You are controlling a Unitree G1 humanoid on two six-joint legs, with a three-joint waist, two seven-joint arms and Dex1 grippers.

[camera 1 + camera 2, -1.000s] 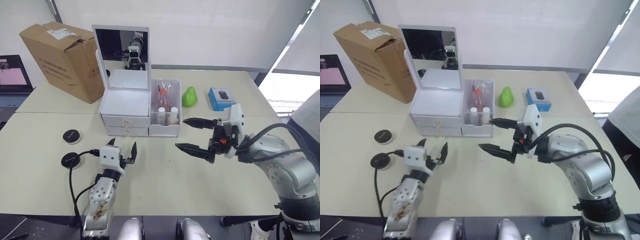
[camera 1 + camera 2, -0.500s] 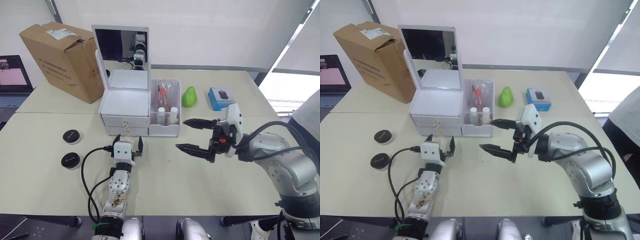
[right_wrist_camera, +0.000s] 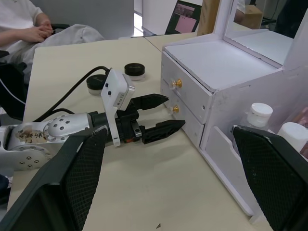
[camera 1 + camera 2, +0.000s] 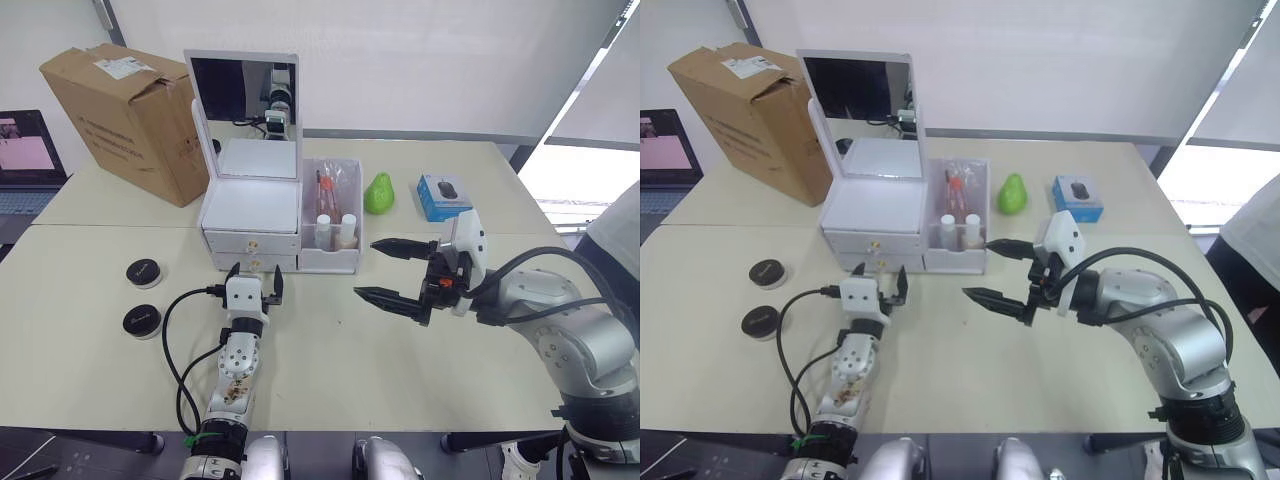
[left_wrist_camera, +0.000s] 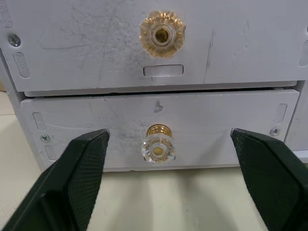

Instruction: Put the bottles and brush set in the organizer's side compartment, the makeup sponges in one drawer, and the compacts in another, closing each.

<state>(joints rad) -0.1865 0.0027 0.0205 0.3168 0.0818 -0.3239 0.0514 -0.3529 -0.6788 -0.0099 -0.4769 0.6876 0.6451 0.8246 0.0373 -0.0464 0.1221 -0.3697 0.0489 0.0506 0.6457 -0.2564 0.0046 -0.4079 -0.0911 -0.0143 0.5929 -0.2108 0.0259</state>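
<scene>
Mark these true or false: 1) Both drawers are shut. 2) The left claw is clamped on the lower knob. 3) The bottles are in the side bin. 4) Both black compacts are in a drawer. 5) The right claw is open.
1) True: both drawers of the organizer sit flush.
2) False: the left claw is open, its fingers either side of the lower knob, not touching.
3) True: the bottles stand in the side bin.
4) False: the compacts lie on the table.
5) True: the right claw is wide open.

Beige table (image 4: 330,370) carries organizer (image 4: 250,215), 2 compacts (image 4: 144,272), cardboard box (image 4: 125,105).
</scene>
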